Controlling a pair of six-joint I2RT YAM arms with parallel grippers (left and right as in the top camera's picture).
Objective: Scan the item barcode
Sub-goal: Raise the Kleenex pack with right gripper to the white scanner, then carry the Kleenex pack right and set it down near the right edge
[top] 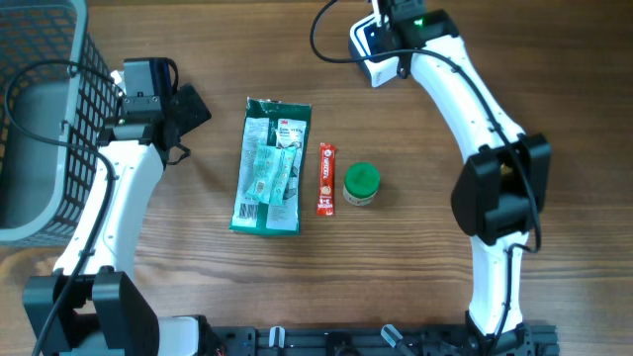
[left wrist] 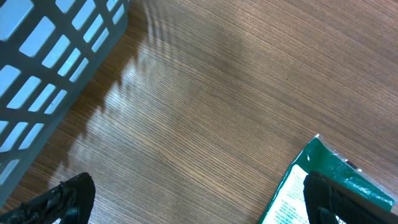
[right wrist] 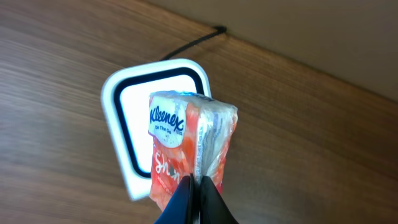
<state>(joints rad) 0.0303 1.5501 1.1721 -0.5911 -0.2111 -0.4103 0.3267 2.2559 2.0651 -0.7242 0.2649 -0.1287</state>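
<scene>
An orange Kleenex tissue pack (right wrist: 186, 130) hangs right in front of the white scanner (right wrist: 134, 99), whose window glows. My right gripper (right wrist: 196, 180) is shut on the pack's lower seam. No barcode shows on the side facing the camera. In the overhead view the scanner (top: 368, 42) lies at the back of the table under the right wrist, which hides the pack. My left gripper (top: 193, 107) stands open over bare wood, left of a green packet (top: 270, 165). In the left wrist view the left gripper (left wrist: 199, 205) holds nothing, and one fingertip (left wrist: 329, 199) overlaps the green packet (left wrist: 292, 186).
A red stick sachet (top: 325, 179) and a small green-lidded jar (top: 361, 184) lie right of the green packet. A grey wire basket (top: 40, 119) stands at the left edge, close to the left arm. A black cable (right wrist: 193, 40) runs from the scanner to the table's back edge.
</scene>
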